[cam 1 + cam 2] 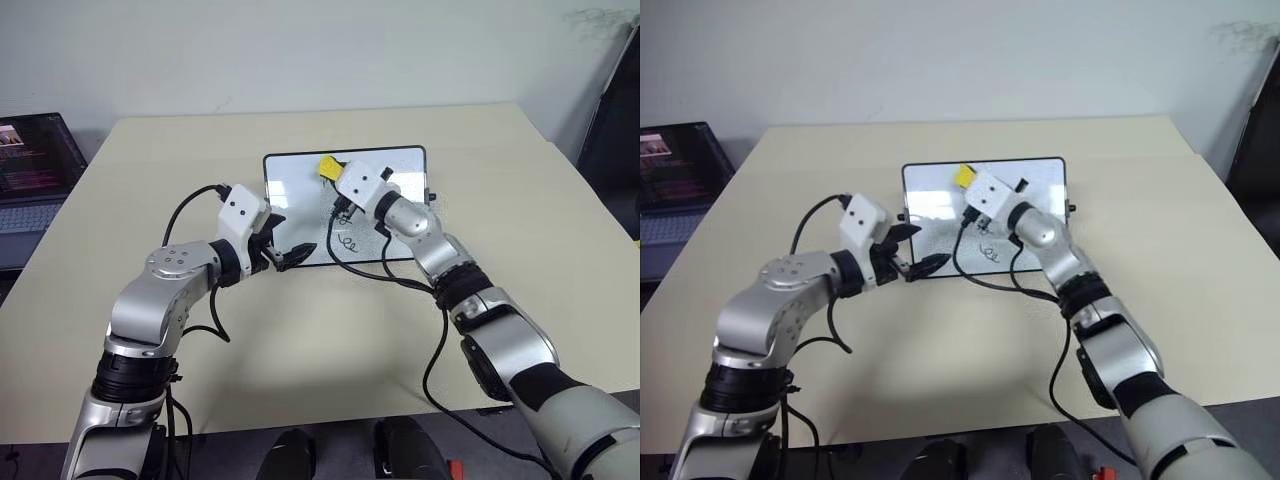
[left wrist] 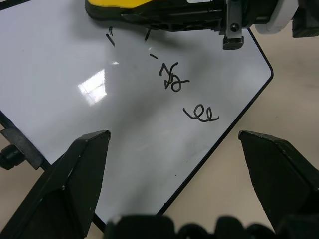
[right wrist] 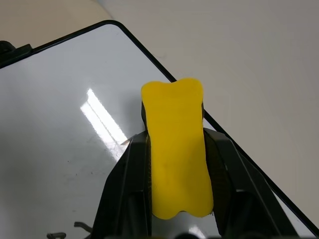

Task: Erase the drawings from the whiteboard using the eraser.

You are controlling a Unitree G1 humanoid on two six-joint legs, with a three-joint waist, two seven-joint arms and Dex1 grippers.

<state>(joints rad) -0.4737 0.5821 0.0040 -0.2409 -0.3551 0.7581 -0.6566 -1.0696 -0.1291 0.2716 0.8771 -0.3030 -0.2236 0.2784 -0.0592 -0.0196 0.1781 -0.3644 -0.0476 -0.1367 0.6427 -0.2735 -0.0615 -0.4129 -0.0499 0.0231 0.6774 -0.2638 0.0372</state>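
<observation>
The whiteboard stands tilted up at the middle of the table. Black drawings run in a loose column toward its near edge, ending in a looped squiggle. A few short strokes remain just beside the eraser. My right gripper is shut on the yellow eraser, which is held over the board's far middle; the right wrist view shows the eraser clamped between both fingers. My left gripper stands open over the board's near left corner, with nothing between its fingers.
The beige table has free room around the board. A laptop sits off the table's left side. A dark object stands at the right edge. Black cables from the right arm hang across the board's near edge.
</observation>
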